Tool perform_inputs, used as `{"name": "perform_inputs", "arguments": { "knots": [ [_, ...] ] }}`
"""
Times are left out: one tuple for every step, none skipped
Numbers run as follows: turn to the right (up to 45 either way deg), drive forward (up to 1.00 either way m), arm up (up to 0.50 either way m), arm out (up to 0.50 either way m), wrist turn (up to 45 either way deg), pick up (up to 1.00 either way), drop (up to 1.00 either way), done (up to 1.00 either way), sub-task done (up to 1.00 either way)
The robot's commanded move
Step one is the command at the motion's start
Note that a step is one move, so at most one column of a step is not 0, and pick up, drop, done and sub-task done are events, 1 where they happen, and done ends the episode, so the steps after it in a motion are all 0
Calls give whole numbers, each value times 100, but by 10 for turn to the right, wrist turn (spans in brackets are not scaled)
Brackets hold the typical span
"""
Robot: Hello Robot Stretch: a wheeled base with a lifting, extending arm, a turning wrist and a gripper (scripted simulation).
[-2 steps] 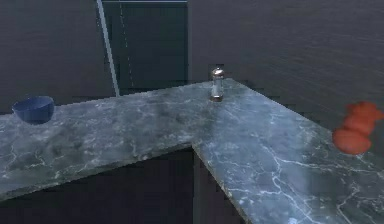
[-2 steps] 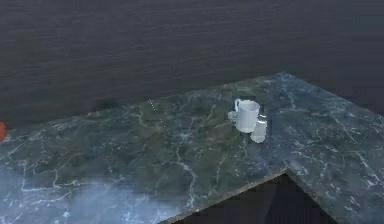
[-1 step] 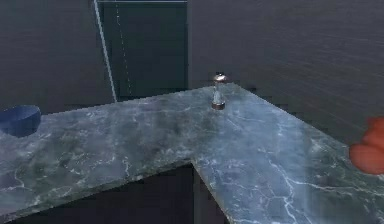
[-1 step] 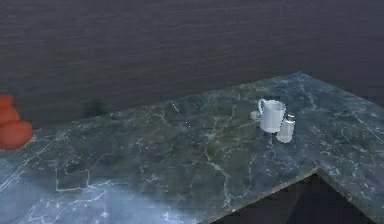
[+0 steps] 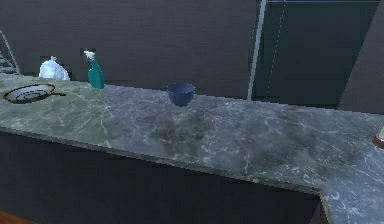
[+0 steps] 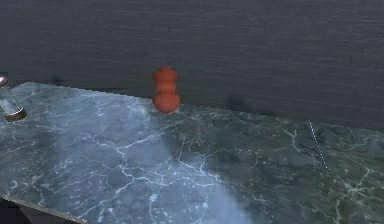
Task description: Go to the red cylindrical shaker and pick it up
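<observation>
Plainly, the gripper's state cannot be told from these views, so places are given by the counter and the things on it.

On the arm side view, a red three-tiered rounded object (image 6: 166,90) stands upright on a dark green, white-veined marble countertop (image 6: 150,160). It is far back on the slab, close to the dark wall behind it, a little left of the view's middle. Its colour fits the task's shaker, though its outline reads as three stacked bulges, not a straight cylinder. At that view's left edge stands a small clear glass container with a pale top and dark base (image 6: 10,100), well apart from the red object.

On the forward view the same marble countertop (image 5: 250,140) runs across the picture. A dark blue bowl (image 5: 180,94) sits near the far edge, about mid-view. Farther to that view's left stand a teal spray bottle with a white nozzle (image 5: 95,70), a white crumpled bag (image 5: 54,69) and a round brown-rimmed pan (image 5: 28,93). A small brownish thing (image 5: 379,138) shows at the right edge, too small to name.
</observation>
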Motion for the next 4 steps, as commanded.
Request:
{"name": "perform_inputs", "arguments": {
  "knots": [
    [0, 0, 50, 0, 0, 0, 0, 0, 0],
    [0, 0, 38, 0, 0, 0, 0, 0, 0],
    [0, 0, 0, 46, 0, 0, 0, 0, 0],
    [0, 0, 0, 0, 450, 0, 0, 0, 0]
  ]
}}
